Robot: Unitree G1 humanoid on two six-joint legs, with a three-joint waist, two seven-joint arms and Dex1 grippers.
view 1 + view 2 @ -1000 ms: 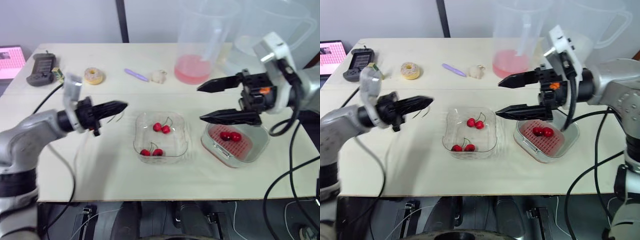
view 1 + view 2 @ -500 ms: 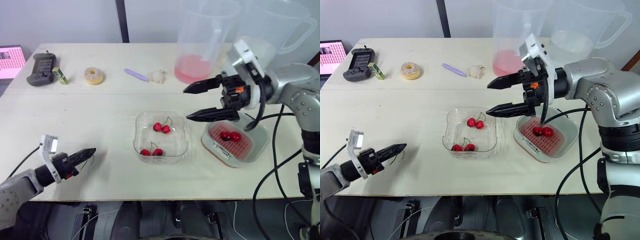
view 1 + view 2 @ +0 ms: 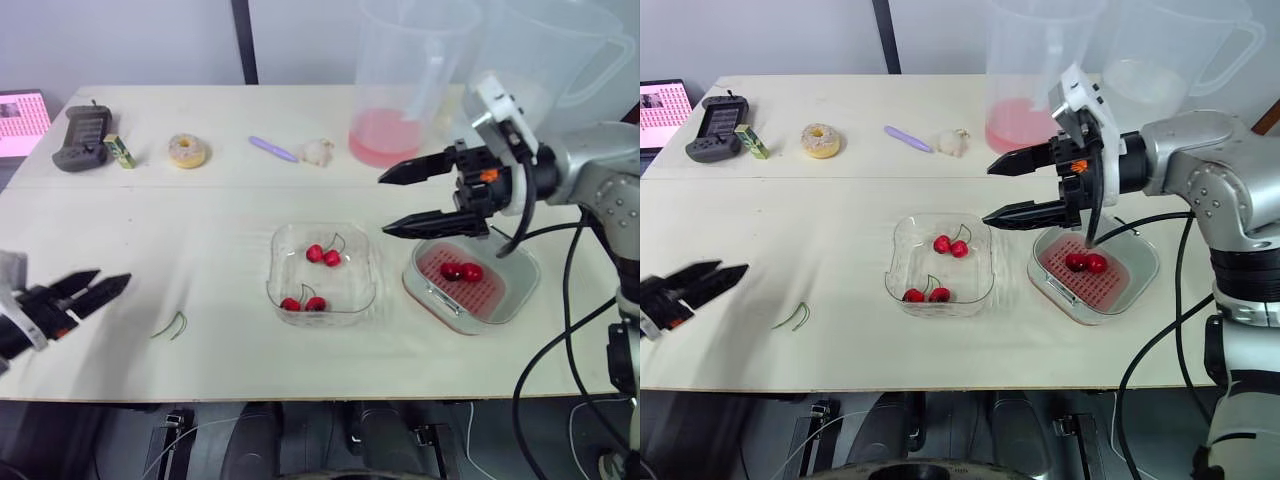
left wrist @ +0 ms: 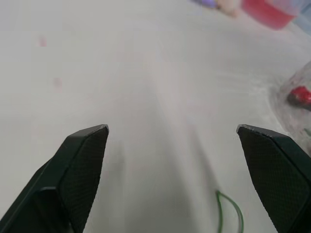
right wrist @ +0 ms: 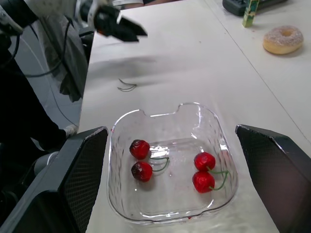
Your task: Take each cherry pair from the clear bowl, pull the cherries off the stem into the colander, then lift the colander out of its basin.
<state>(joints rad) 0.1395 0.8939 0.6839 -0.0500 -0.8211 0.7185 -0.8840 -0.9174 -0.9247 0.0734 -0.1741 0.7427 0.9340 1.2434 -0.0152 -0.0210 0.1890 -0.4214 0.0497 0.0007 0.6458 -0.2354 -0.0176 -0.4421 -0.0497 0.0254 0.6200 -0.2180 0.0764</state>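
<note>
Lower left, the left tool (image 3: 112, 277) hangs spread and empty near a bare stem (image 3: 170, 327) on the worktop (image 3: 230, 160). Centre right, the right tool (image 3: 383, 206) hovers spread between clear bowl (image 3: 281, 243) and colander (image 3: 448, 297).

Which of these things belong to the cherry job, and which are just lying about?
Job: clear bowl, two cherry pairs in it, red colander, its basin, two cherries in the colander, bare stem.
Lying about: doughnut, purple stick, handset, small green box, jug of pink liquid.
</note>
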